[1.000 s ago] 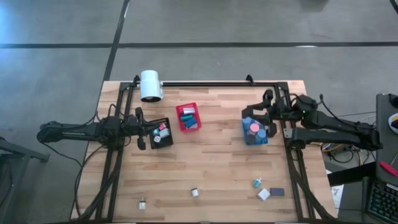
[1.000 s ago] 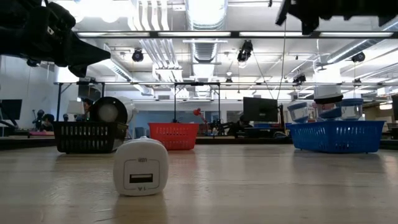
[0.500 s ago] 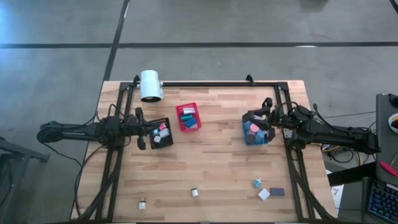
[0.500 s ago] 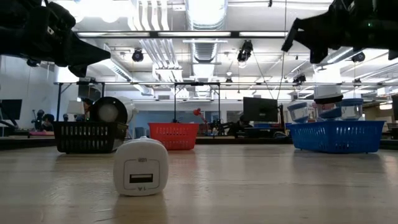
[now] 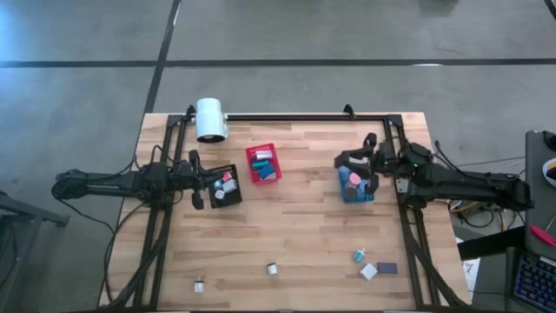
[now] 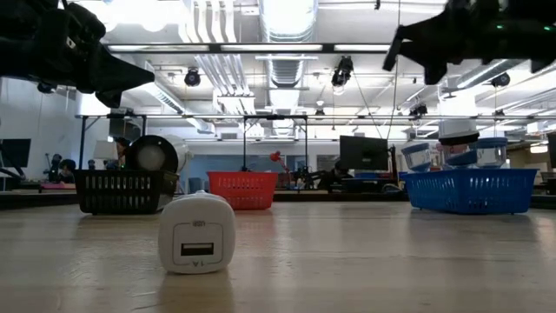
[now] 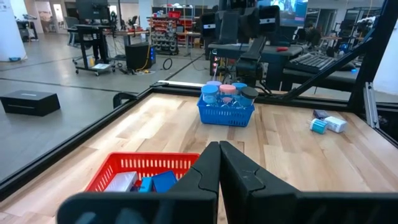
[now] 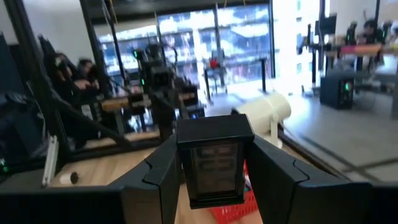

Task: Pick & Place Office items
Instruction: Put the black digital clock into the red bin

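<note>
In the right wrist view, a black rectangular block point(image 8: 214, 163) with a pale label sits between the fingers of my right gripper point(image 8: 214, 186). That gripper point(image 5: 349, 163) hovers level over the blue bin point(image 5: 356, 189) at the table's right. My left gripper point(image 7: 219, 152) is shut and empty, level beside the black bin point(image 5: 226, 188) at the left. Loose office items lie near the front edge: a white charger block point(image 6: 197, 233), a small white piece point(image 5: 199, 283), a teal piece point(image 5: 359, 256), a white block point(image 5: 368, 272) and a dark block point(image 5: 387, 268). My right gripper pinches the black block by its two narrow sides point(image 8: 184, 168) between its two fingers. The fingers are level and point toward the table's left. The block stands upright in the hold, lifted clear above the blue bin.
A red bin point(image 5: 263, 164) holding pieces stands in the middle at the back, and a big white cylinder point(image 5: 209, 119) lies at the back left. The blue bin holds several capped jars point(image 7: 226, 93). Black frame rails point(image 5: 287, 116) run along the table's back and sides.
My right gripper has come down a little over the blue bin, with the black block still between its fingers.
</note>
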You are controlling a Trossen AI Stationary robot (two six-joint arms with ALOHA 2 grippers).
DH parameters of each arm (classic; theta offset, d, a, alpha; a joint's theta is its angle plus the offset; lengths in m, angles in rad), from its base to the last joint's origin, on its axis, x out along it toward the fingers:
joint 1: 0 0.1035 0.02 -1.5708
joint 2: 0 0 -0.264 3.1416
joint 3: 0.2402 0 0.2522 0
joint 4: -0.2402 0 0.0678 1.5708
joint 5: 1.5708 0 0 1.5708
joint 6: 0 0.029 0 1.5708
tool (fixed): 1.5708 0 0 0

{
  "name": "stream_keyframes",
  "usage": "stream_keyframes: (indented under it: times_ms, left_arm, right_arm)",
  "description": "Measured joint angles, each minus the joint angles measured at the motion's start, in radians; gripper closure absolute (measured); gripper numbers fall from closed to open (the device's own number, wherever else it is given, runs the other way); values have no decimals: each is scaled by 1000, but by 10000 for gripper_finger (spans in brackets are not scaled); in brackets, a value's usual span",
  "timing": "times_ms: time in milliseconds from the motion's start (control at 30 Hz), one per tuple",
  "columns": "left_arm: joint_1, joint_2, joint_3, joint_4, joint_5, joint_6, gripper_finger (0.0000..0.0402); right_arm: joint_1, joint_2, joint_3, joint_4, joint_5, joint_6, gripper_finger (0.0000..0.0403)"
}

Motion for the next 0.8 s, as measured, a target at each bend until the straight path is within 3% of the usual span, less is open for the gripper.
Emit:
stream_keyframes:
  times_ms: [433, 800]
  left_arm:
    - [0, 0, 0, 0, 0, 4, 392]
    - [0, 0, 0, -15, 1, 4, 392]
  right_arm:
    - [5, 660, 435, -38, -35, -87, 257]
    - [26, 1136, 856, -333, -22, -148, 259]
